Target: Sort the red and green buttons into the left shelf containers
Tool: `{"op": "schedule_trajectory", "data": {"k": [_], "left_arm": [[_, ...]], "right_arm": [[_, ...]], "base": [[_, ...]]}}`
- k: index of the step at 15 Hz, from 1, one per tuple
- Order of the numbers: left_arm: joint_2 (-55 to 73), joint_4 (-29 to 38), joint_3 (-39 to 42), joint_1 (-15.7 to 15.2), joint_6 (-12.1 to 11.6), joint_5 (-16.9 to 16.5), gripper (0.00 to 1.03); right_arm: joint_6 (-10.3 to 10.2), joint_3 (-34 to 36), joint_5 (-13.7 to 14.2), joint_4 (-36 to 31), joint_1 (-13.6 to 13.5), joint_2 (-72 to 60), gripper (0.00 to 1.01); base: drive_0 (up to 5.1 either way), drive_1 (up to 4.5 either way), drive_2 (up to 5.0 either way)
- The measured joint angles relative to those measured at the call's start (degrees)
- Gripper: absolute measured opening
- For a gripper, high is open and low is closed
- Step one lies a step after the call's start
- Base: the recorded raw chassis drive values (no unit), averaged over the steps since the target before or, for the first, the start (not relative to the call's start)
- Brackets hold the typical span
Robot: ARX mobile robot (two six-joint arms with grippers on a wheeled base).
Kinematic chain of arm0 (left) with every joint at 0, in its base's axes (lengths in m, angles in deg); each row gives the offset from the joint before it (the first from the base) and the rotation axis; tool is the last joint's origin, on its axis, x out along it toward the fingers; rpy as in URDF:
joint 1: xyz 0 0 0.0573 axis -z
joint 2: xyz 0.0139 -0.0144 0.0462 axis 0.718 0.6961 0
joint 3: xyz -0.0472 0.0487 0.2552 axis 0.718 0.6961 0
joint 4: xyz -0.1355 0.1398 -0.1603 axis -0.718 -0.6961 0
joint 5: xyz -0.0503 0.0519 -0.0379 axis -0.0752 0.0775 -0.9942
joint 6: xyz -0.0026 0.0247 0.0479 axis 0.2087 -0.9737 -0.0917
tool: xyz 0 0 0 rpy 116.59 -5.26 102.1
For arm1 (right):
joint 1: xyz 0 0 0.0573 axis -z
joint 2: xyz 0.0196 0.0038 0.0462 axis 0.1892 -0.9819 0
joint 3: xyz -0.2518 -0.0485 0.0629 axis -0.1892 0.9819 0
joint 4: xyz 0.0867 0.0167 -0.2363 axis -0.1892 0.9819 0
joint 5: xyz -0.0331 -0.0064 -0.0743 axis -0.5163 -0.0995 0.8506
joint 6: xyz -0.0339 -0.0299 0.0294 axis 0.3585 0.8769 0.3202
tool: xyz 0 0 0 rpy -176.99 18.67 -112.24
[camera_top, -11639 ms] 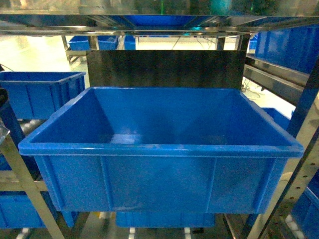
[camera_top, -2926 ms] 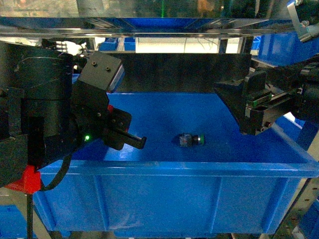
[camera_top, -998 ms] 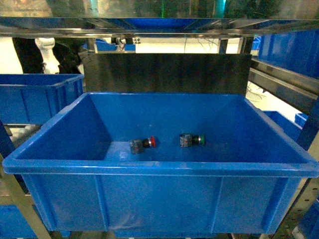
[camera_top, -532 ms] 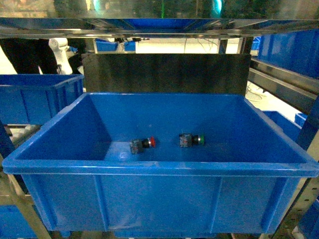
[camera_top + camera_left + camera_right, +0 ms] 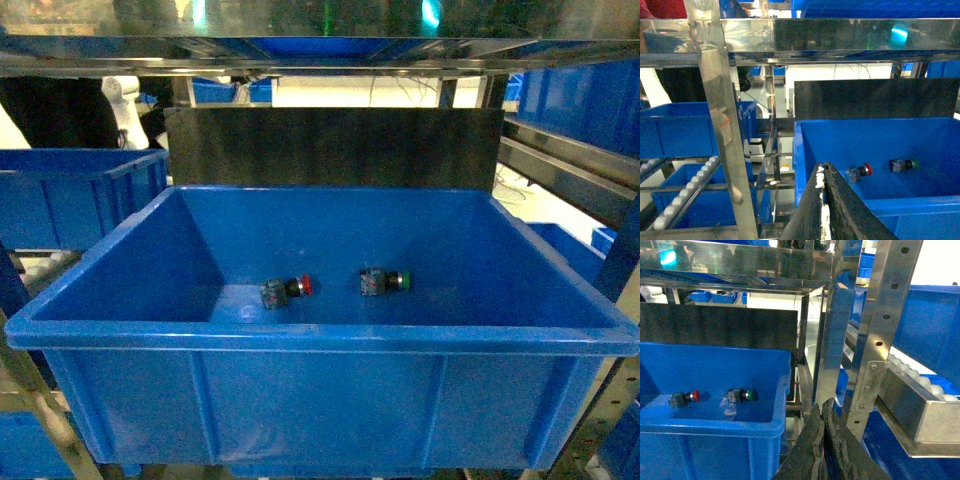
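Observation:
A large blue bin (image 5: 320, 338) stands on the shelf straight ahead. On its floor lie the red button (image 5: 286, 290) and, to its right, the green button (image 5: 384, 282), both on their sides. The left wrist view shows the red button (image 5: 859, 171) and green button (image 5: 903, 164) inside the bin (image 5: 799, 150). My left gripper (image 5: 822, 170) is shut and empty, outside the bin's left wall. The right wrist view shows the red button (image 5: 684, 398) and green button (image 5: 740, 395). My right gripper (image 5: 821, 407) is shut and empty, outside the bin's right wall (image 5: 782, 390). Neither gripper appears in the head view.
Metal shelf uprights stand close: one (image 5: 722, 125) left of the left gripper, a perforated one (image 5: 877, 335) right of the right gripper. Another blue bin (image 5: 75, 195) sits on the left shelf, more blue bins (image 5: 695, 192) lower down. A steel shelf (image 5: 320, 45) runs overhead.
Both arms have pulled back out of the head view since about three seconds ago. The red button now lies in the bin beside the green one. Nothing moved in the last second.

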Motion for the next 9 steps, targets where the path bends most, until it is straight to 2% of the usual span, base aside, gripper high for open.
{"op": "schedule_trajectory", "data": {"k": [4, 5, 6, 7, 8, 9], "left_arm": [[-4.4, -4.5, 0.0, 0.0, 0.0, 0.0, 0.02], [-5.1, -5.1, 0.0, 0.0, 0.0, 0.0, 0.02], [-7.8, -8.9, -0.1, 0.0, 0.0, 0.0, 0.02], [-13.4, -16.0, 0.0, 0.0, 0.0, 0.0, 0.02], [-14.5, -14.4, -0.3, 0.0, 0.0, 0.0, 0.02], [-14.6, -15.8, 0.0, 0.0, 0.1, -0.1, 0.02]], "right_arm": [[0.0, 0.0, 0.0, 3.8, 0.0, 3.9, 0.02], [0.0, 0.0, 0.0, 11.7, 0.0, 8.9, 0.02], [0.0, 0.0, 0.0, 13.5, 0.0, 13.3, 0.02], [0.0, -0.1, 0.0, 13.5, 0.0, 13.4, 0.02], [0.0, 0.0, 0.1, 14.3, 0.0, 13.2, 0.02], [0.0, 0.0, 0.0, 13.6, 0.0, 13.3, 0.02]], "base": [[0.0, 0.00, 0.0], [0.0, 0.00, 0.0], [0.0, 0.00, 0.0], [0.0, 0.00, 0.0], [0.0, 0.00, 0.0], [0.0, 0.00, 0.0]]}}
